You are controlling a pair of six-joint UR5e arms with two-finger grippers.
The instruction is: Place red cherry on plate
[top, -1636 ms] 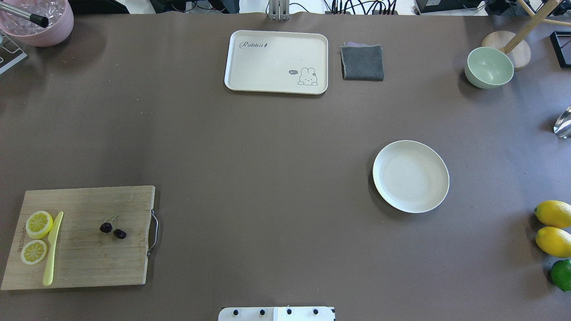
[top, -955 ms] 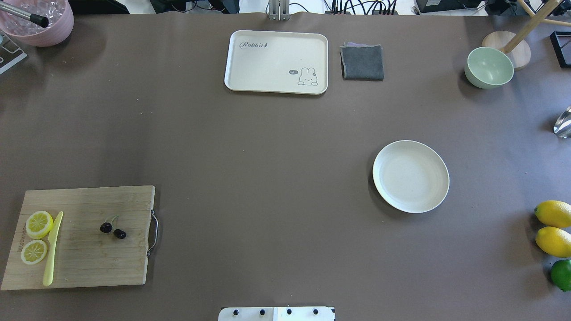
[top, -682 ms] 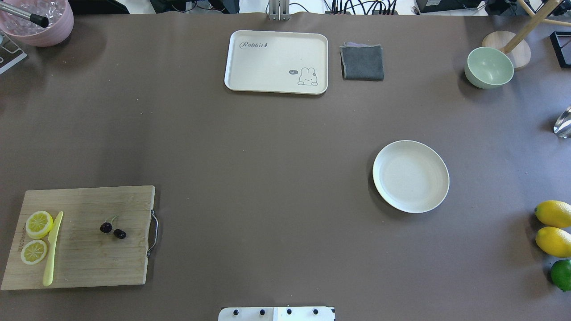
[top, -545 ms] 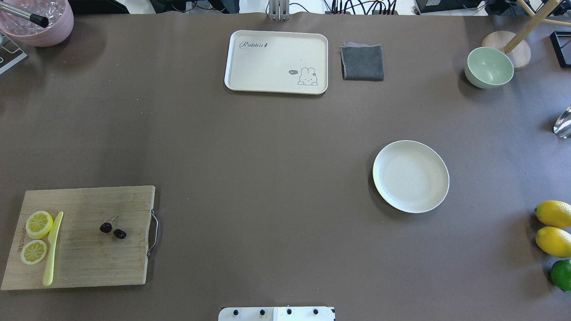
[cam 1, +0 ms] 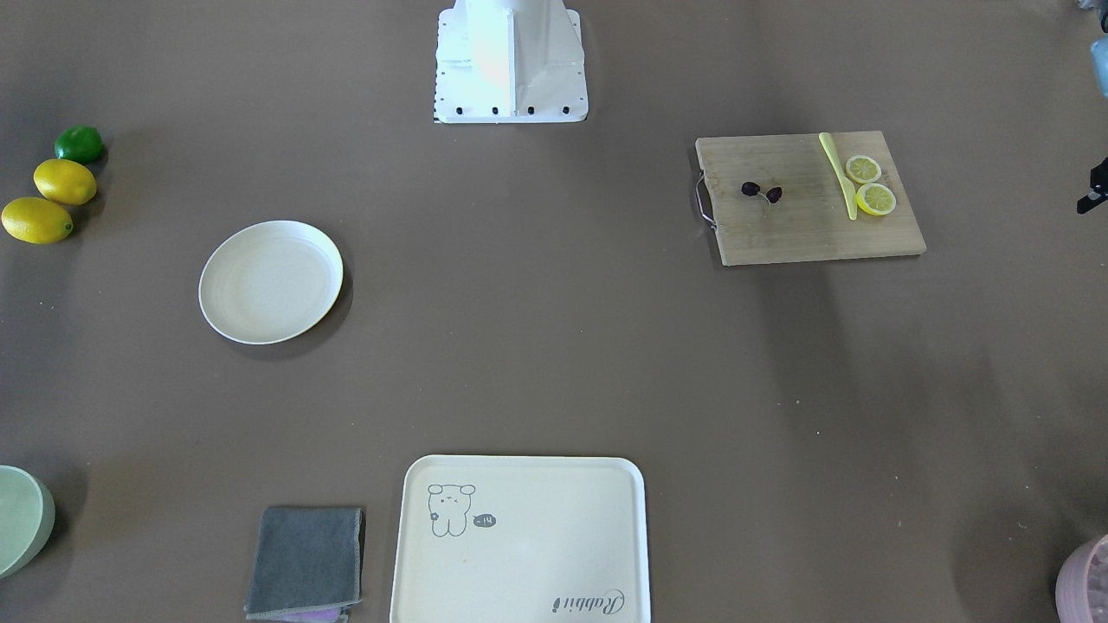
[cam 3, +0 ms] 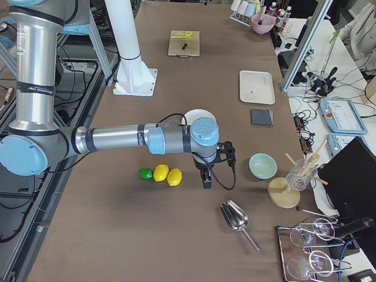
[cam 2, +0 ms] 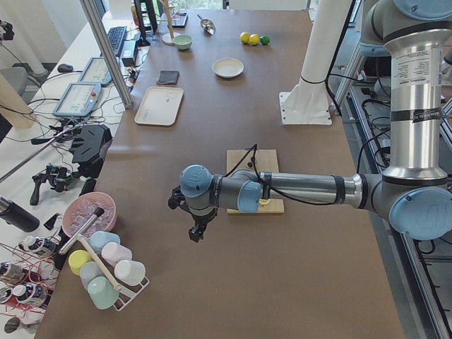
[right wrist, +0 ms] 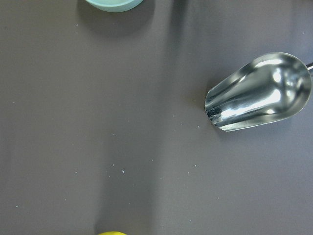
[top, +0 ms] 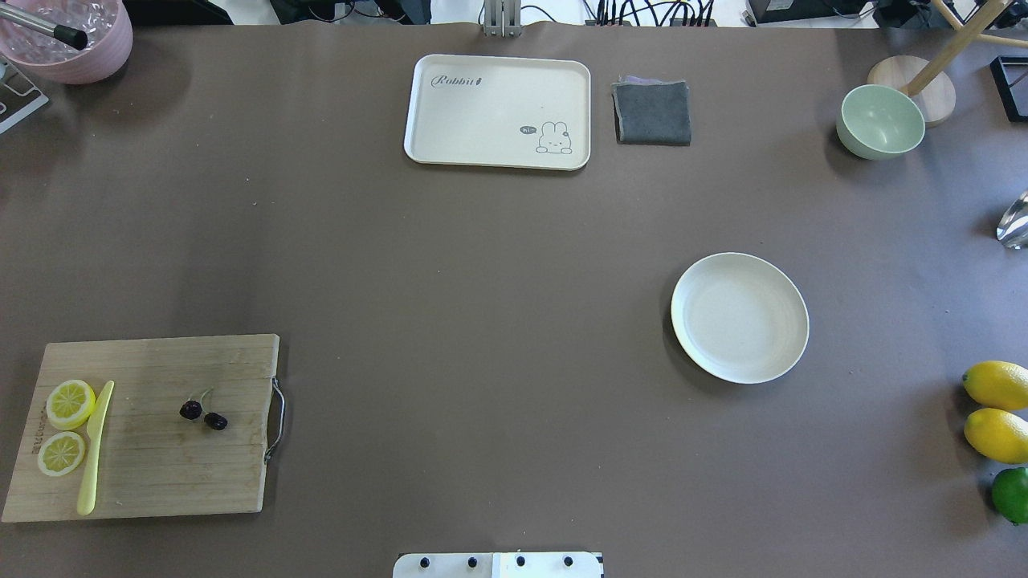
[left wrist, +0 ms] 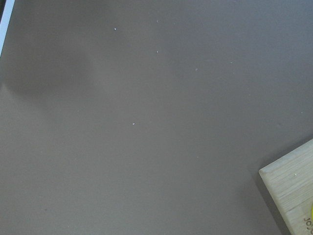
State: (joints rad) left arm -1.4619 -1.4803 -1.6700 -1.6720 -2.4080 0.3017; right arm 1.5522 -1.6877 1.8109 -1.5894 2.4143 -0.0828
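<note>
The red cherry (top: 203,415) (cam 1: 762,191), a pair of tiny dark fruits on thin stems, lies on a wooden cutting board (top: 152,474) at the near left. The plate (top: 740,317) (cam 1: 270,281), round and cream-white, sits bare on the right half of the table. My left gripper (cam 2: 196,232) hangs over the table beyond the board's outer end, apart from the cherry. My right gripper (cam 3: 206,181) hovers past the plate, near the lemons. Both grippers show only in the side views, and both are open.
Two lemon slices (top: 71,404) and a yellow knife (top: 95,449) share the board. At the back stand a cream tray (top: 498,111), a grey cloth (top: 652,112) and a green bowl (top: 880,120). Lemons (top: 996,385), a lime (top: 1010,494) and a metal scoop (right wrist: 259,100) lie at the right.
</note>
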